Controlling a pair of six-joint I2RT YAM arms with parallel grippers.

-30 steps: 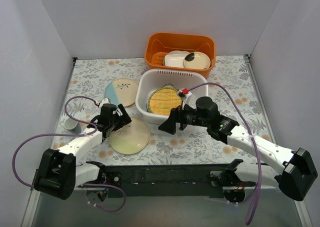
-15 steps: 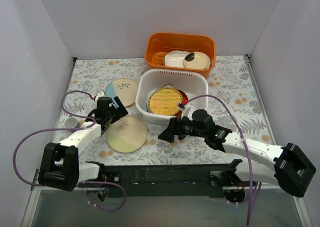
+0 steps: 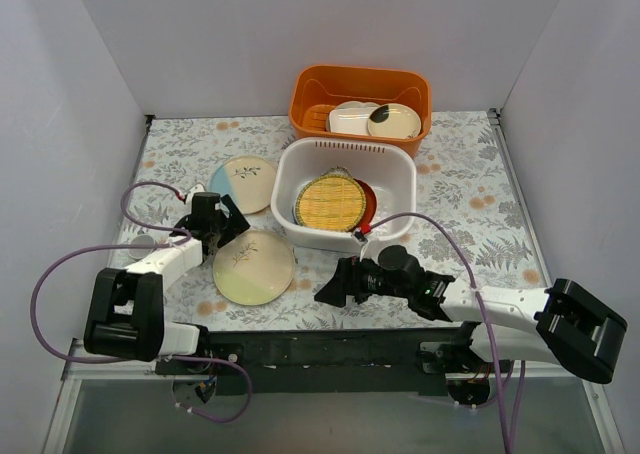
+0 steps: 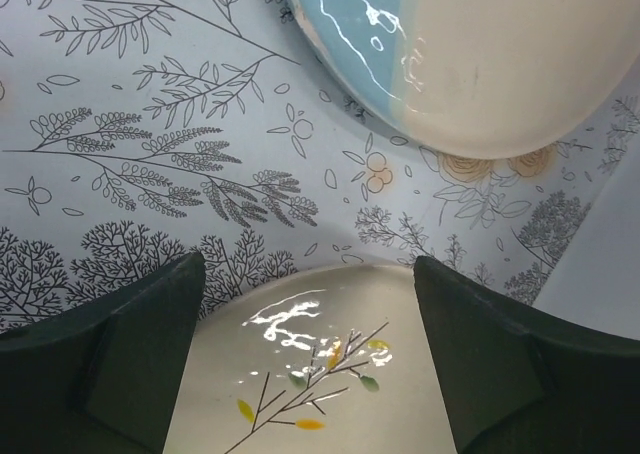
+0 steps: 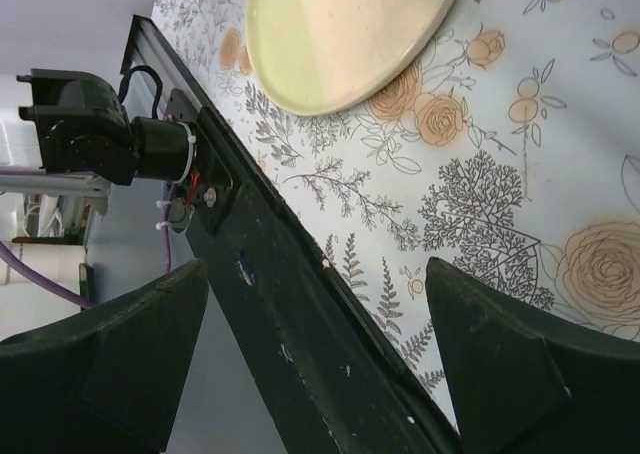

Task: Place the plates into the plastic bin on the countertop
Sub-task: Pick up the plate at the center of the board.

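Observation:
The white plastic bin point(image 3: 345, 147) stands at the middle back of the countertop point(image 3: 460, 189). In it lie a yellow woven-look plate point(image 3: 330, 202) and a red-rimmed plate point(image 3: 367, 202). A cream plate with a leaf sprig point(image 3: 253, 266) lies flat left of the bin. A cream-and-light-blue plate point(image 3: 243, 183) lies behind it. My left gripper point(image 3: 218, 228) is open and empty, low over the leaf plate's far edge point(image 4: 300, 374), with the blue-and-cream plate point(image 4: 470, 54) just ahead. My right gripper point(image 3: 335, 286) is open and empty in front of the bin, right of the leaf plate point(image 5: 350, 34).
An orange basket point(image 3: 360, 104) with white dishes stands behind the bin. A small white cup point(image 3: 140, 242) sits at the left, partly behind my left arm's cable. A black rail point(image 5: 300, 314) runs along the near table edge under my right gripper.
My right gripper has drawn back from the bin's front wall toward the near edge. My left gripper has shifted a little back and left at the leaf plate's edge.

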